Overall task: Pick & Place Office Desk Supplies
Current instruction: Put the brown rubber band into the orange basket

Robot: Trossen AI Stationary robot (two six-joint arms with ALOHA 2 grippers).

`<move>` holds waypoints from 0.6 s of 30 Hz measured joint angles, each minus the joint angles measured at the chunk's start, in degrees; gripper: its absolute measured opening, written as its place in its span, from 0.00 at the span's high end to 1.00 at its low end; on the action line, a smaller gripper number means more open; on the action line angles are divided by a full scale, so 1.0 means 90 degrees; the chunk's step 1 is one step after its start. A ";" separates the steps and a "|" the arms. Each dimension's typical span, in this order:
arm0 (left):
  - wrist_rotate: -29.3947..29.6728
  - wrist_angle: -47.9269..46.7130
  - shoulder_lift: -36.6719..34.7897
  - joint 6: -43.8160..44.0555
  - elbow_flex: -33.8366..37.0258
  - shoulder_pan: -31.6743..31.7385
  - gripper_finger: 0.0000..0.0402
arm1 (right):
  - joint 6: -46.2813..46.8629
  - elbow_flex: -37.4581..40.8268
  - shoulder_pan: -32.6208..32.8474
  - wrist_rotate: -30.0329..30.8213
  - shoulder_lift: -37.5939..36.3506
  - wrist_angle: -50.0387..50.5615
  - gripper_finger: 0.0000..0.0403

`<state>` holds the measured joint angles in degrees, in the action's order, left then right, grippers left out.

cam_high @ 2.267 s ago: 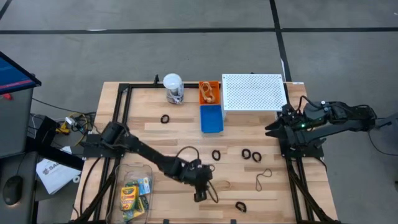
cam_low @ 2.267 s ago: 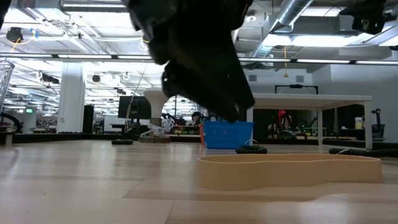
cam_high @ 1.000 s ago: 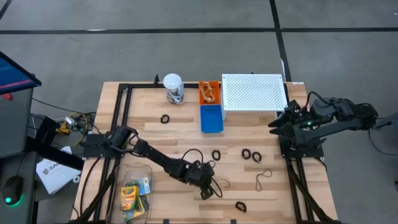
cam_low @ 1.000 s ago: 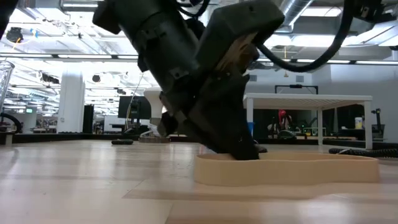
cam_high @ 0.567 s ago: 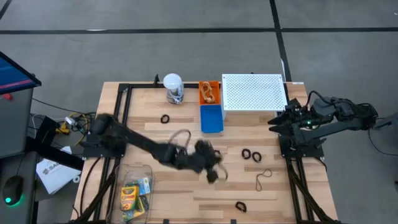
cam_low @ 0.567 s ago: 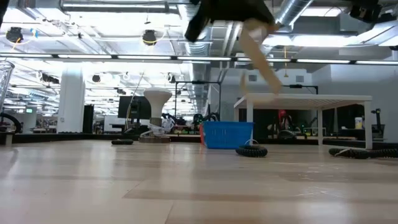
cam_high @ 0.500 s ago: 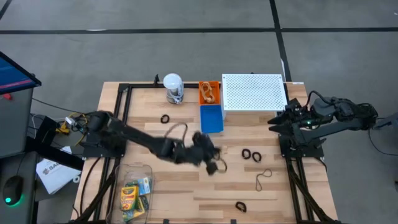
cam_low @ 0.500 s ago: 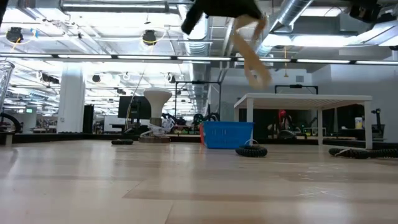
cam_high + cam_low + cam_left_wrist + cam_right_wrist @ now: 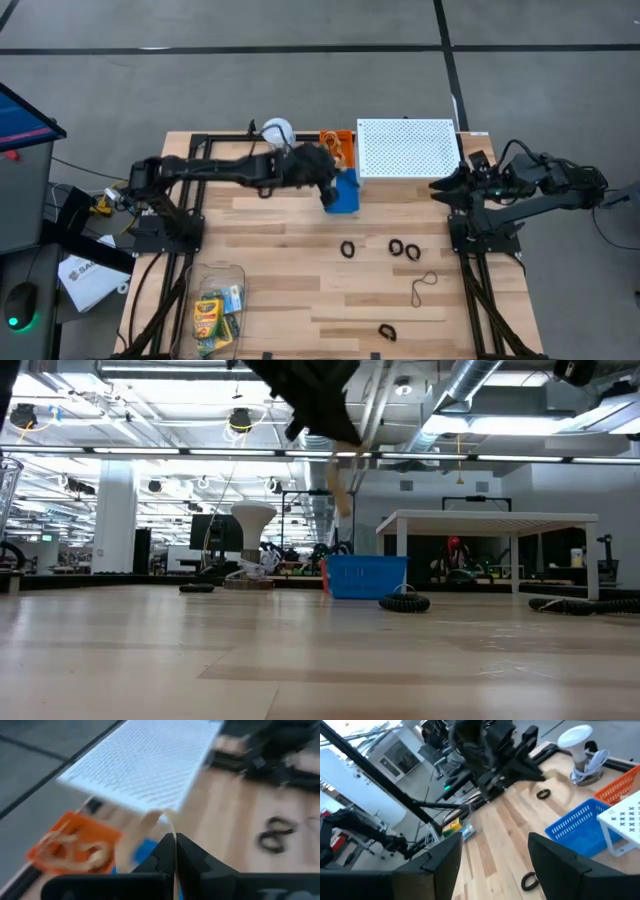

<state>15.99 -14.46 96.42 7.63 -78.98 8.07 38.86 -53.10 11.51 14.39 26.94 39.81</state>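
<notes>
My left gripper point(image 9: 327, 196) is shut on a tan rubber band point(image 9: 146, 826), high above the table over the near-left corner of the blue bin point(image 9: 345, 196). Just beyond the blue bin stands an orange bin point(image 9: 337, 148) with more tan bands in it. On the wood lie another band loop point(image 9: 424, 287) and black ring clips point(image 9: 347, 249), point(image 9: 404, 247), point(image 9: 386, 331). Crayon boxes point(image 9: 212, 314) lie in a clear tub at the near left. My right gripper point(image 9: 438, 189) stays open at the table's right edge, raised and holding nothing. My left gripper pinches a strand of the rubber band point(image 9: 173, 838) between its two shut fingertips. The fingers slant downward from the table's left. The band is lifted clear of the table and its loop point(image 9: 340, 484) dangles loosely below the fingers.
A white perforated shelf point(image 9: 408, 148) stands at the far right beside the bins. A white lamp point(image 9: 278, 131) stands at the far edge, half hidden behind my left arm. A black frame point(image 9: 195, 190) runs along the table's left side.
My left gripper has taken the rubber band off the near middle of the table. It rose and swung toward the far edge, ending above the blue bin. The band left the wood entirely and now hangs from the fingers.
</notes>
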 joint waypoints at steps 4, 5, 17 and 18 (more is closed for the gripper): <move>-0.0182 -0.0103 0.0024 -0.0185 0.0002 0.0573 1.00 | 0.0165 0.0000 0.0000 0.0343 0.0005 -0.0006 0.44; -0.0240 -0.0038 0.0022 -0.0194 0.0002 0.0723 1.00 | 0.0169 0.0000 0.0000 0.0415 0.0005 -0.0021 0.45; -0.0991 0.0929 0.0899 -0.0158 0.0002 0.1972 1.00 | 0.0134 0.0000 0.0017 0.0559 0.0000 -0.0335 0.45; -0.0995 0.0979 0.1003 -0.0148 0.0002 0.2010 1.00 | 0.0166 0.0001 0.0016 0.0532 0.0000 -0.0332 0.45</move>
<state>7.03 -5.65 105.45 6.30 -78.96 26.17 40.35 -53.09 11.65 19.19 26.94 36.83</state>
